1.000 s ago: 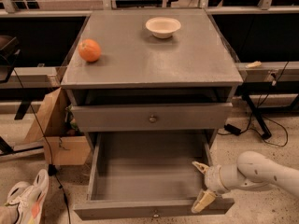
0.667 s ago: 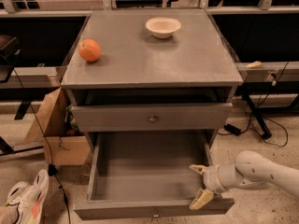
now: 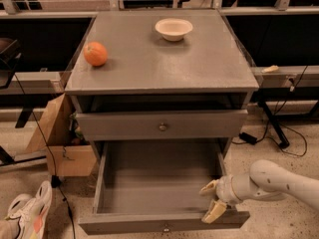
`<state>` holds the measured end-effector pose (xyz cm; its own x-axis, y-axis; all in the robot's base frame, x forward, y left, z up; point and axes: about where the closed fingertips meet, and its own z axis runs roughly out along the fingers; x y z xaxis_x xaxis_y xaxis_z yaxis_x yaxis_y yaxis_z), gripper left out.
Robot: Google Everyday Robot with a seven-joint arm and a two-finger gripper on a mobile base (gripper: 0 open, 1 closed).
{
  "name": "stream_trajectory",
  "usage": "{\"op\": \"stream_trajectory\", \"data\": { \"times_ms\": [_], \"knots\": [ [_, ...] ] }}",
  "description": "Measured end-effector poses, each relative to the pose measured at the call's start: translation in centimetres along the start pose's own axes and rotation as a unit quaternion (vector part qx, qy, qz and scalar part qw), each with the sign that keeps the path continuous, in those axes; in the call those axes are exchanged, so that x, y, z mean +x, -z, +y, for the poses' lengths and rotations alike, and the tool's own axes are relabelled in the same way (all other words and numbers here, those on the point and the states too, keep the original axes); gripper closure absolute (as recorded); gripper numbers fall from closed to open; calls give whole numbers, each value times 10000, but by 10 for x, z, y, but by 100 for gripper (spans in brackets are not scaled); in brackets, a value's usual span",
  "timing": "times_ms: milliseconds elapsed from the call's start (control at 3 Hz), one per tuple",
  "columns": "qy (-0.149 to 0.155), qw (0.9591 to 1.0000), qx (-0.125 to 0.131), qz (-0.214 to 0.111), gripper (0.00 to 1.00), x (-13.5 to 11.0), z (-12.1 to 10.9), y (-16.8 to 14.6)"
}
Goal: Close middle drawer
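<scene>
1. The grey bench with drawers stands in the middle of the view; every place below is given from it.
2. The middle drawer is pulled far out of the bench's front, its long box open and bare, its low front panel nearest the camera with a small round knob at centre.
3. Above it, the taller upper drawer sits almost flush with the bench's front.
4. The hand is at the bench's lower right, at the front right corner of the middle drawer, on a white arm that comes in from the right.
5. Its two tan fingers are spread apart and grasp nothing; whether they touch the drawer cannot be told.
6. On the bench top, an orange lies at the left edge and a pale bowl near the back.
7. Left of the bench stands a cardboard box; a shoe lies on the floor in front of it.
</scene>
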<state>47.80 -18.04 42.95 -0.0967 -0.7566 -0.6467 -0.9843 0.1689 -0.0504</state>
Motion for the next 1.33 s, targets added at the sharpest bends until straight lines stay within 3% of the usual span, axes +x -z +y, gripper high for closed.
{"op": "stream_trajectory", "data": {
  "times_ms": [333, 667, 1333],
  "knots": [
    [0, 10000, 0, 0, 88, -1, 4, 2],
    [-1, 10000, 0, 0, 100, -2, 6, 4],
    [-2, 10000, 1, 0, 100, -2, 13, 8]
  ]
}}
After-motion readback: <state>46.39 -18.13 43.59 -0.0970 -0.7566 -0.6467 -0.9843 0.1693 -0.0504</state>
